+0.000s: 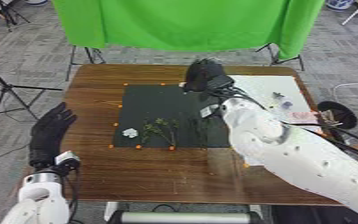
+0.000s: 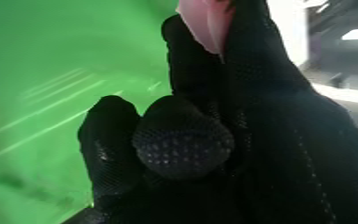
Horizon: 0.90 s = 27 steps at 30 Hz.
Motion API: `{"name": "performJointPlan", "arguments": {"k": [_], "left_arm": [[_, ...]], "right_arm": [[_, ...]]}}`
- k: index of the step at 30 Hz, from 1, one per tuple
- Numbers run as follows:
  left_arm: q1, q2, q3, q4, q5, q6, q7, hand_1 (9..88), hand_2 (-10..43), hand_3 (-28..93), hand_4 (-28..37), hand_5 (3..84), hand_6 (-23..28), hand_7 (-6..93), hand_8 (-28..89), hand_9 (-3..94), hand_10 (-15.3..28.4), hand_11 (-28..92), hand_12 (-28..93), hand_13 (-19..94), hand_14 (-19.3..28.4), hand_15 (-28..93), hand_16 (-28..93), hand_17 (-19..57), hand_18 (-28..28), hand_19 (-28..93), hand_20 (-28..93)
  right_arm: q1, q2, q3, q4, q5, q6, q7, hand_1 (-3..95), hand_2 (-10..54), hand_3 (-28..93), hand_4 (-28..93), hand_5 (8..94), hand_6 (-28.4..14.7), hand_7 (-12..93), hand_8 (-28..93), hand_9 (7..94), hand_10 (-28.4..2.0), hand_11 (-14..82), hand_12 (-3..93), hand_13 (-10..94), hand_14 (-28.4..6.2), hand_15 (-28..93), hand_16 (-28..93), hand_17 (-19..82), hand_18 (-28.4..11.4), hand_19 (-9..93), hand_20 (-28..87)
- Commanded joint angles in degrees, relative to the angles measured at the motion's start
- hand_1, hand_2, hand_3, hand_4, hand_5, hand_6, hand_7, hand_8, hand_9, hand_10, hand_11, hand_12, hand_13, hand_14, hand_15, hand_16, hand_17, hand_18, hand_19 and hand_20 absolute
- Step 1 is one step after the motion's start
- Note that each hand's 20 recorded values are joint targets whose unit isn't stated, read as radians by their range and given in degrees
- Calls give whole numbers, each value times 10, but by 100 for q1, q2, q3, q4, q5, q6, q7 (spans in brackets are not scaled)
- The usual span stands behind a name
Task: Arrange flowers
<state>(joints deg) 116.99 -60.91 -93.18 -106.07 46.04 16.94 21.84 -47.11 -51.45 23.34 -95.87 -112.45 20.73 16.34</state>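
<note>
In the head view my right hand (image 1: 206,75) is over the back part of the table, above the dark mat's back edge. In the right wrist view the thumb of my right hand (image 2: 182,142) is folded against the fingers, and a pink flower (image 2: 209,22) shows between the fingertips; its stem is hidden. My left hand (image 1: 51,132) is at the table's left edge with straight fingers, holding nothing. A white flower (image 1: 129,133) lies on the dark mat (image 1: 144,102), beside green sprigs (image 1: 162,131).
A white board (image 1: 251,85) with small items lies on the right of the brown table (image 1: 95,170). A round black container (image 1: 337,114) stands at the right edge. Orange markers line the mat. Behind the table hangs a green cloth (image 1: 189,25).
</note>
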Motion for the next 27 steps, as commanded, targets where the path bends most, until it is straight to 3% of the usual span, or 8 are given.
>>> {"name": "performJointPlan", "arguments": {"k": [1, 3, 5, 8, 9, 10, 17, 27], "left_arm": [[-70, 17, 81, -18, 68, -146, -23, 379, -95, 626, -270, 545, -7, 232, -108, 428, 105, 190, 97, 377, 135, 210, -19, 111, 85, 27, 199], [-33, 8, 25, -15, 62, -157, -21, 375, -95, 629, -271, 590, 4, 261, -108, 433, 107, 190, 99, 377, 134, 207, -18, 111, 85, 27, 199], [72, 40, -48, -116, 18, -56, 45, 373, -95, 632, -272, 593, 6, 271, -110, 434, 107, 189, 99, 377, 135, 206, -17, 111, 85, 27, 199], [42, 71, 38, -137, 0, -16, 87, 372, -95, 633, -273, 565, 1, 264, -116, 433, 107, 189, 99, 377, 135, 207, -16, 111, 85, 28, 199], [-72, 54, 74, -58, 14, -38, 40, 372, -95, 633, -273, 551, -4, 258, -118, 432, 107, 188, 99, 377, 135, 207, -16, 111, 85, 28, 199], [-101, 51, 98, -46, 14, -42, 33, 371, -95, 633, -274, 541, -6, 254, -118, 432, 107, 188, 99, 377, 135, 207, -16, 111, 85, 28, 199], [-90, 7, 136, -42, -102, 45, 161, 355, -95, 628, -282, 430, -6, 176, -102, 411, 106, 177, 96, 369, 136, 197, -18, 111, 87, 27, 197], [-278, -5, 164, 59, -30, -160, 126, 335, -95, 632, -283, 419, -6, 159, -95, 409, 107, 168, 92, 366, 135, 184, -18, 109, 85, 27, 193]], "right_arm": [[771, -1465, -619, 547, -13, -588, -11, 585, -95, 641, -214, 802, 17, 256, 27, 873, -111, 51, 312, 923, -13, 634, 284, 661, -130, 932, 582], [863, -1666, -758, 761, 31, -713, -2, 584, -95, 641, -214, 802, 17, 257, 26, 873, -110, 50, 309, 923, -13, 635, 284, 661, -130, 932, 584], [961, -1866, -877, 946, -22, -804, -11, 583, -95, 640, -214, 801, 18, 257, 24, 872, -109, 50, 307, 923, -13, 636, 284, 661, -132, 932, 587], [1057, -1992, -1032, 1098, -84, -960, 94, 582, -95, 639, -214, 800, 20, 257, 22, 870, -108, 51, 306, 924, -13, 639, 283, 663, -132, 932, 593], [1057, -2104, -997, 1274, -86, -1063, 55, 582, -95, 639, -214, 800, 20, 257, 22, 869, -108, 51, 306, 924, -13, 639, 283, 664, -132, 932, 595], [1054, -2151, -997, 1349, -106, -1134, 49, 583, -95, 638, -214, 800, 20, 258, 22, 869, -108, 51, 305, 924, -13, 640, 283, 665, -133, 932, 597], [965, -2297, -1152, 1597, -269, -1288, 80, 582, -95, 634, -216, 796, 22, 256, 17, 862, -103, 47, 293, 925, -13, 642, 281, 665, -133, 932, 602], [918, -2416, -1188, 2026, -447, -1203, 295, 578, -95, 629, -214, 791, 28, 243, 10, 850, -92, 42, 271, 926, -14, 642, 279, 666, -133, 932, 605]]}}
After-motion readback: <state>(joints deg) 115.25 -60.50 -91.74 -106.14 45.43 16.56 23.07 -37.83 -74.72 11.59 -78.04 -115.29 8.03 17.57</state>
